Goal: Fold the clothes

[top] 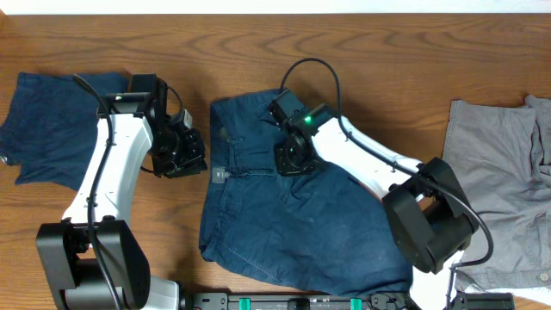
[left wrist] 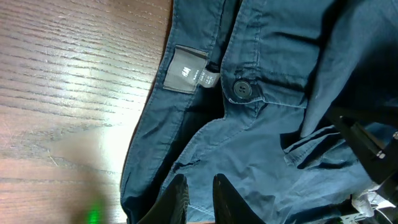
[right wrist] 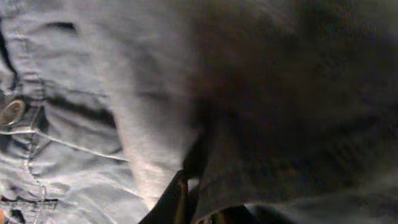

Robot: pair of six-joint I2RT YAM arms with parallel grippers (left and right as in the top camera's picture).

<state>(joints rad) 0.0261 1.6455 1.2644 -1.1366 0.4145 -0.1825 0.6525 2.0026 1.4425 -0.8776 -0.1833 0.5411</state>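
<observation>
A dark navy pair of shorts point(top: 293, 228) lies spread at the table's middle, with its waistband, label point(left wrist: 186, 70) and button point(left wrist: 242, 91) toward the left. My left gripper point(top: 196, 159) is at the left waistband edge. Its fingers point(left wrist: 177, 199) stand nearly together, and the narrow gap between them is empty. My right gripper point(top: 291, 160) is at the middle of the shorts. There a raised fold of the navy shorts point(right wrist: 261, 124) sits pinched against its one visible finger point(right wrist: 177, 199); the other finger is hidden by cloth.
A second navy pair point(top: 52, 125) lies at the far left under the left arm. A light grey pair point(top: 499, 189) lies at the right edge. Bare wood table point(top: 387, 60) runs along the back. The arm bases stand at the front edge.
</observation>
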